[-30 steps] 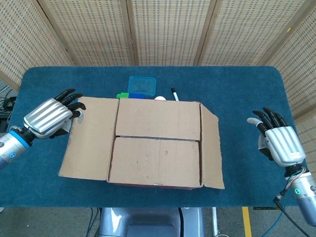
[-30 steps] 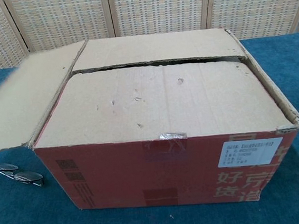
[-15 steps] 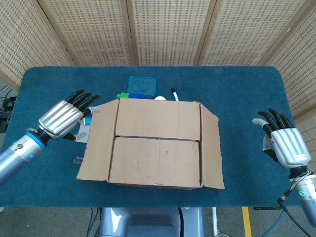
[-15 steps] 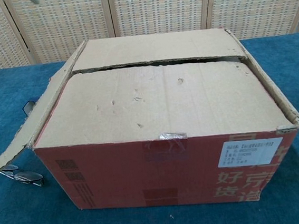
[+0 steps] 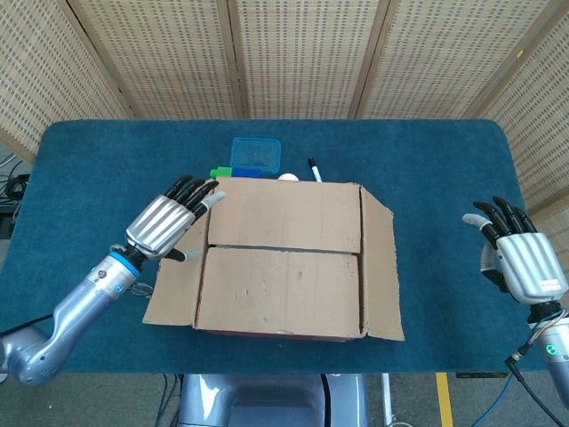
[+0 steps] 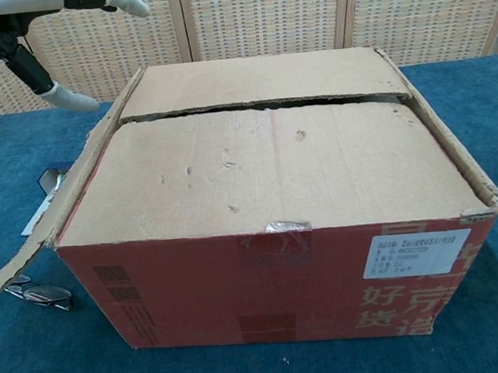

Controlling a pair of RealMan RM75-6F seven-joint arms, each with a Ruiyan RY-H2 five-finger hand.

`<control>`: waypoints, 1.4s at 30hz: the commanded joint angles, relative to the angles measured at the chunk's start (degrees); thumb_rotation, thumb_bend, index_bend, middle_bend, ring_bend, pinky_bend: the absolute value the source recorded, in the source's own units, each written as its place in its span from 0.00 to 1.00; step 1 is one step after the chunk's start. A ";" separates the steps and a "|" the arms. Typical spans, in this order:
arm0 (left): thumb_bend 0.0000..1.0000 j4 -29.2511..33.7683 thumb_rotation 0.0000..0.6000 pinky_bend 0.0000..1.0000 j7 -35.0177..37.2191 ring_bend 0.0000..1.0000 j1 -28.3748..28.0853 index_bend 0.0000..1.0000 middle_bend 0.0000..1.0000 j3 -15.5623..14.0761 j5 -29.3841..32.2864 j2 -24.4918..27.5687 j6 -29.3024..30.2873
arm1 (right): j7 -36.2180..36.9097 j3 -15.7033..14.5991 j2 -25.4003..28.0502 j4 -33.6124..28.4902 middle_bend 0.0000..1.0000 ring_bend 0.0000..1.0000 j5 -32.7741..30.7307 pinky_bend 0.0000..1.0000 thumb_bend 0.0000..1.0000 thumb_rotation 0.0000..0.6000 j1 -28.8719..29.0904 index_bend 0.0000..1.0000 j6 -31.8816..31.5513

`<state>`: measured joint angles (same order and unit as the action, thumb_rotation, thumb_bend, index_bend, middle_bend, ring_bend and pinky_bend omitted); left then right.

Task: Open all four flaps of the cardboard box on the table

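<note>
Blue table (image 5: 427, 160), woven screens behind, box (image 5: 284, 267) in the middle.
Two top flaps lie shut; the side flaps slope outward. Left hand (image 5: 169, 222), fingers spread and holding nothing, hovers over the left flap's (image 5: 173, 285) far edge. Right hand (image 5: 520, 262), fingers spread, sits well apart near the table's right edge.

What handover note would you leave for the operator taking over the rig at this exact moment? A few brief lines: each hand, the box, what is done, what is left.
Left hand: holds nothing, fingers extended over the far left corner of the cardboard box.
Right hand: open, off to the box's right, touching nothing.
Box: mid-table, red side toward the robot.
Done: left side flap and right side flap are folded outward.
Left: far top flap and near top flap lie flat and closed, seam between them.
</note>
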<state>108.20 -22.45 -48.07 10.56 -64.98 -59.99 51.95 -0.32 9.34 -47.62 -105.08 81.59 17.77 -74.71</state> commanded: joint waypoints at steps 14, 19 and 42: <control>0.19 -5.88 0.86 0.00 -7.03 0.00 -2.66 0.02 0.00 0.35 6.11 -12.34 5.56 | 0.99 -0.04 -0.15 0.88 0.14 0.00 -0.14 0.12 0.88 1.00 -0.62 0.22 -0.43; 0.19 -7.20 0.86 0.00 -8.25 0.00 -3.50 0.01 0.00 0.28 8.29 -13.98 5.05 | 1.32 -0.01 -0.04 1.13 0.14 0.00 -0.24 0.12 0.88 1.00 -0.93 0.22 -0.75; 0.19 -7.43 0.86 0.00 -5.45 0.00 -3.10 0.00 0.00 0.77 8.28 -14.56 6.08 | 3.38 0.08 0.14 2.37 0.14 0.00 -0.43 0.12 0.88 1.00 -1.89 0.22 -1.47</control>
<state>100.51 -28.08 -51.32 11.37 -56.48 -74.82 57.98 3.05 9.42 -47.47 -102.71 81.17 15.87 -76.18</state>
